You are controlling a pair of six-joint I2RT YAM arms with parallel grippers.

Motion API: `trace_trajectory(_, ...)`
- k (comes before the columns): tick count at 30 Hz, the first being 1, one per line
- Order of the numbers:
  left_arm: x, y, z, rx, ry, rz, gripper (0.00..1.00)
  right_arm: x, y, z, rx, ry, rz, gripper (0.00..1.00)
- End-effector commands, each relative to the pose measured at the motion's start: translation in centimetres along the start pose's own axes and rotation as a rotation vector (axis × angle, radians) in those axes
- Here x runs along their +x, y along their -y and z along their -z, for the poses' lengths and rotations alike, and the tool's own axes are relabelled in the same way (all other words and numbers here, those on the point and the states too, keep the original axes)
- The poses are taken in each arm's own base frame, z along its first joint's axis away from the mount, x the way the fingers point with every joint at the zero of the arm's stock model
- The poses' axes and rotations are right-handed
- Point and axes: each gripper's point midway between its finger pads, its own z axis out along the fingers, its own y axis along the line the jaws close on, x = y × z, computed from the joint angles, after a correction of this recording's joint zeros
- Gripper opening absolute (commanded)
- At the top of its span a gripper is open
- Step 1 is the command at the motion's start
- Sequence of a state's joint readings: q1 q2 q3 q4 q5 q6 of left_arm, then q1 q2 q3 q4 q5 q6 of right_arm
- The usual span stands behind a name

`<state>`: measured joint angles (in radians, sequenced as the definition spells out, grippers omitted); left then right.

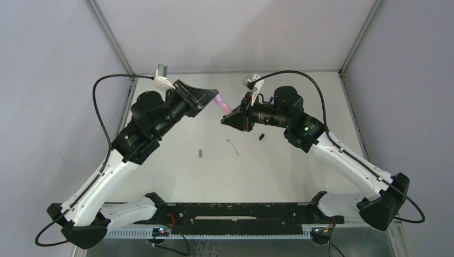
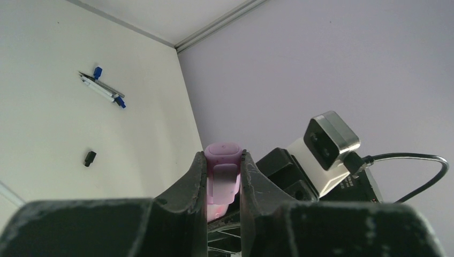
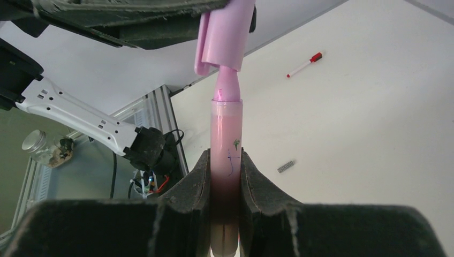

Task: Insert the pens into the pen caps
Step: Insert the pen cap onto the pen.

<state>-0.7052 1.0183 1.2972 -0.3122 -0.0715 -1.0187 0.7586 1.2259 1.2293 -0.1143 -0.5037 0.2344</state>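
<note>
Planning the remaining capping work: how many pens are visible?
5: pink marker in the right gripper, red pen on the table beyond it, blue-and-white pen and grey pen near the right arm, pale thin pen mid-table. Others may be hidden.

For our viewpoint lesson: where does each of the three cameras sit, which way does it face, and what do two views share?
Top external: above and behind the bases, facing down at the table; both arms whole, left gripper and right gripper nearly meeting.
Left wrist: on the left wrist, facing along the left fingers, past the pink cap, toward the right arm's camera.
Right wrist: on the right wrist, facing along the right fingers, up the pink marker.
Shared: both wrist views show the cap.
</note>
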Motion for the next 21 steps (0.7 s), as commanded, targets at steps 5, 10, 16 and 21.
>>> trace_trajectory(5,1.3,-1.2,-0.5,-0.015,-0.037,-0.037,0.00,-3.4,-0.6,0.4,-0.011,0.086,0.034,0.00)
trace_trajectory(10,1.5,-1.3,-0.7,-0.018,-0.048,-0.042,0.00,-3.1,-0.5,0.3,-0.010,0.077,0.023,0.00)
trace_trajectory(16,2.1,-0.7,-0.9,-0.005,-0.074,-0.050,0.00,-3.2,-0.1,-0.2,-0.003,0.076,0.000,0.00)
trace_trajectory(21,2.8,-0.4,-0.9,-0.003,-0.085,-0.046,0.00,-4.3,0.5,-0.8,0.019,0.096,0.008,0.00)
